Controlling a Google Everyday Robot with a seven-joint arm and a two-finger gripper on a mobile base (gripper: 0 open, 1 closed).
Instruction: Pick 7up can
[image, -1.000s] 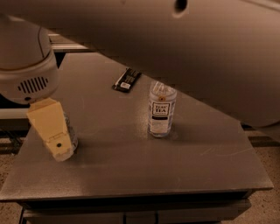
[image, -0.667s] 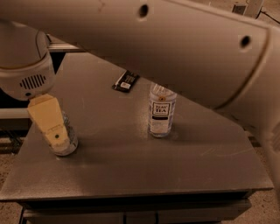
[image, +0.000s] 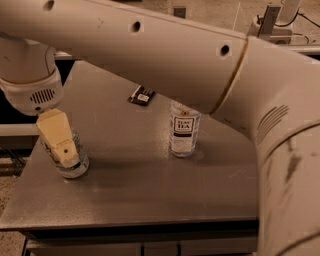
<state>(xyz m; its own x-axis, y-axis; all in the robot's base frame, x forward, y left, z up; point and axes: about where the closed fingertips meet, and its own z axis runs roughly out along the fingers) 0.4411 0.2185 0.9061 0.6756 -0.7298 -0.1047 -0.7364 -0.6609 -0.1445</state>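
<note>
**My gripper (image: 64, 152) at the left edge**

I sit low against the 7up can (image: 78, 167), which stands upright near the tabletop's (image: 150, 200) left edge. Grip closed or not: cannot tell. Tea bottle (image: 183, 135) mid-table. Dark packet (image: 141, 96) near far edge.

Small silvery aluminium drink can (image: 79, 161), short, cylindrical, stands upright on grey metal tabletop (image: 150, 195), close to its left edge, toward front. Lower body and base rim show, shiny and pale; top and lettering hidden. Cream-coloured gripper (image: 64, 150) down right at can, its pale part covering can's left front side. Base looks flat on tabletop. Soft shadow spreads to can's right.
</note>
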